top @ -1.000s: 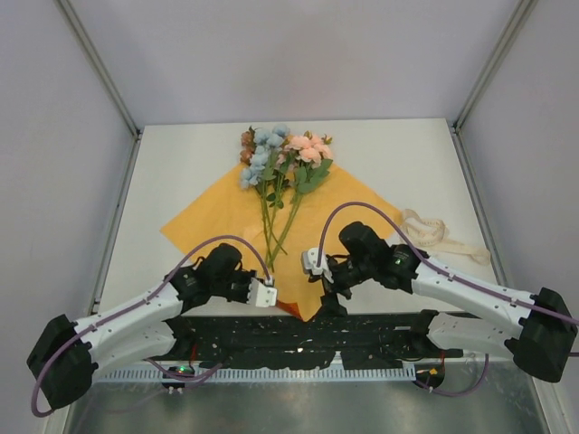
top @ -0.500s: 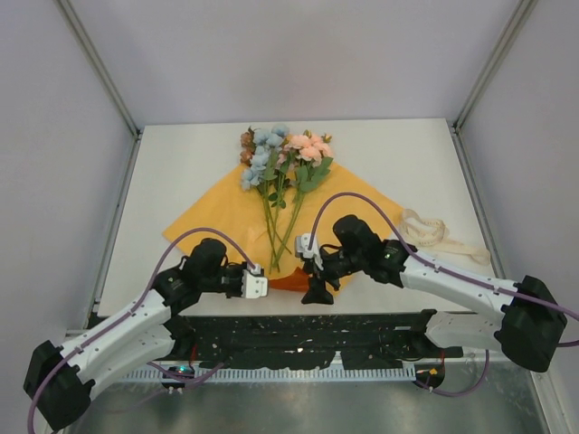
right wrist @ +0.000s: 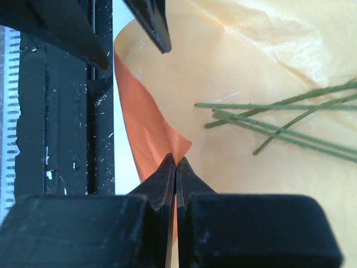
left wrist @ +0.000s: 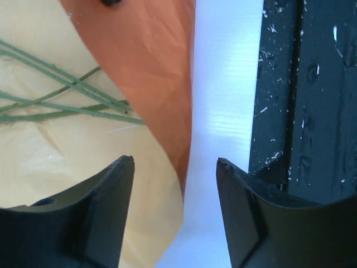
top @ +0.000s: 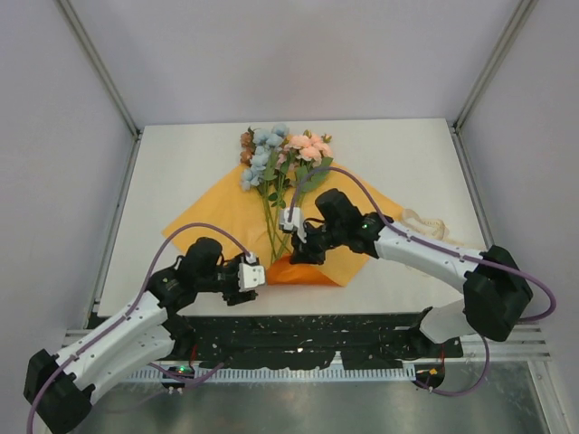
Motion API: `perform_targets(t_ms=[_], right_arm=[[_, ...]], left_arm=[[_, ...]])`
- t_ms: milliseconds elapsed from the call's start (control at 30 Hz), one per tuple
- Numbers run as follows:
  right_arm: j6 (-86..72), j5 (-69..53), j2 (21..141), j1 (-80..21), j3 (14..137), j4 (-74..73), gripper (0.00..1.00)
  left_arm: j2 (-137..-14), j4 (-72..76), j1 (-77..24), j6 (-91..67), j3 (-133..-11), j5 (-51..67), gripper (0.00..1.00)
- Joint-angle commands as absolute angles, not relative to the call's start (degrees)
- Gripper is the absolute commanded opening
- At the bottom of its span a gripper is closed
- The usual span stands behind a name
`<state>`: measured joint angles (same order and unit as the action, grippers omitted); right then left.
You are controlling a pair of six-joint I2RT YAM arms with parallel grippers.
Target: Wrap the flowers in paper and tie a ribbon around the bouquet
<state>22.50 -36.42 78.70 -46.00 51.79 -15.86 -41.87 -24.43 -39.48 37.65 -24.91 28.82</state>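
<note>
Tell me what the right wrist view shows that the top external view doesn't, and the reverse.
Right wrist only: a close look at the right gripper, shut, with its tips pinching the folded-over corner of the paper.
Top external only: the blooms of the flowers past the sheet's far corner, the ribbon on the table to the right, and the left gripper beside the fold.
Both: the orange paper, with its near corner folded up toward the green stems lying on it.
</note>
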Motion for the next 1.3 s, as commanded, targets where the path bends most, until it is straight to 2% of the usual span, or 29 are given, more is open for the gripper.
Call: perform_targets(t_ms=[0,67,167,300,400,433,500,533,733,833,900,1033,1100,1200,1267], right_arm=[[29.35,-37.79,84.45,-46.06,60.63,-21.69,0.05],[32.51,-37.53,87.7,-46.05,64.5,-25.29,0.05],[36.38,-37.01,92.7,-45.79,69.94,-28.65,0.06],[37.35,-35.69,99.47,-43.43,76.71,-31.98,0.05],[37.0,-34.46,103.35,-41.14,81.89,-32.78,0.05],[36.83,-34.45,104.58,-40.18,82.7,-33.13,0.05],[36.91,-35.33,106.16,-39.12,85.16,-34.18,0.05],[36.91,-35.77,106.69,-38.94,86.3,-34.45,0.05],[37.53,-38.14,104.42,-38.67,85.7,-35.25,0.05],[36.3,-38.93,102.84,-38.67,84.2,-34.81,0.05],[35.86,-38.85,102.13,-38.67,83.24,-34.72,0.05],[36.38,-37.36,100.55,-38.5,81.3,-34.28,0.06],[36.39,-36.48,100.28,-38.15,81.12,-33.93,0.05],[36.12,-35.95,100.46,-37.62,81.82,-33.84,0.05],[36.04,-35.6,100.72,-37.53,82.44,-33.84,0.05]], left_arm=[[-37.63,-28.56,-36.22,25.15,-29.09,26.99,0.71],[-34.55,-26.38,-33.77,18.92,-28.92,23.56,0.82],[-33.75,-26.37,-26.92,11.64,-30.49,24.89,0.82],[-37.69,-26.45,-14.89,-1.81,-33.92,29.43,0.77],[-44.36,-27.25,-7.23,-10.18,-35.42,35.74,0.8],[-47.52,-27.07,-5.55,-12.63,-35.85,39.34,0.83],[-52.62,-24.8,-4.75,-15.63,-35.69,45.23,0.98],[-54.56,-22.78,-4.75,-17.56,-34.9,47.0,1.0],[-58.35,-2.68,-4.75,-28.11,-26.38,48.69,1.0],[-62.04,-0.44,-5.27,-29.53,-25.4,48.26,1.0],[-65.03,-7.08,-5.19,-27.78,-26.45,44.06,0.97],[-67.85,-16.06,-2.11,-26.98,-28.03,36.76,0.7],[-68.99,-21.16,-1.5,-25.76,-30.4,36.38,0.7],[-68.73,-26.27,-1.41,-24.09,-32.69,36.46,0.75],[-67.16,-26.89,-1.41,-22.42,-32.7,38.14,0.73]])
